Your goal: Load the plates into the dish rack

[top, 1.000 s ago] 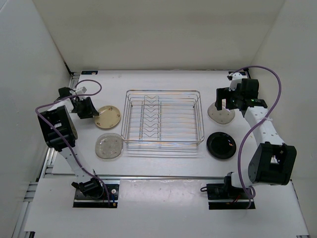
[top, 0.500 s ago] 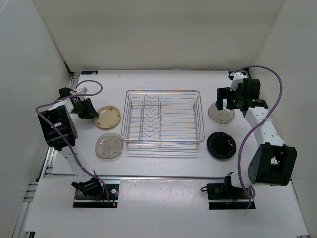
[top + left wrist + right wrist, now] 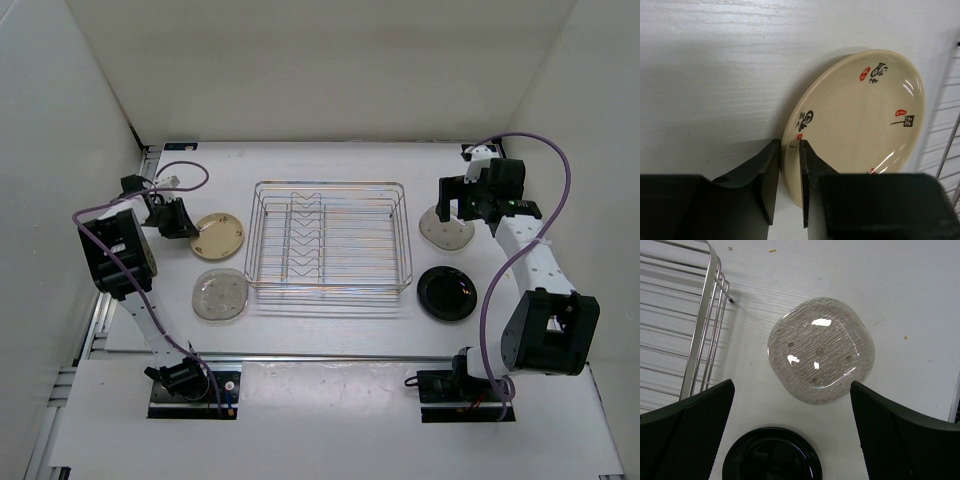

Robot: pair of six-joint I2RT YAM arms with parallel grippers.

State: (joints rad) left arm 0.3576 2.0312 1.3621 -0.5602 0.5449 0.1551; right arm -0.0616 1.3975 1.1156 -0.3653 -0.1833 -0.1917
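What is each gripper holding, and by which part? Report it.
The left gripper holds nothing yet, its fingers still closing around the tan-yellow plate's rim; the right gripper holds nothing.

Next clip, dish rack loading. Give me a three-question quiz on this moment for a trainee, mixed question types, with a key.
1. True or false: a plate already stands in the rectangular chrome wire dish rack.
2. Whose rim sits between the fingers of the left gripper? A. the glossy black one. B. the tan-yellow round plate with red and black marks. C. the speckled beige one.
3. Fill in: the right gripper hovers with jaws ____ above the pale ribbed round plate.
Key: 1 false; 2 B; 3 open.
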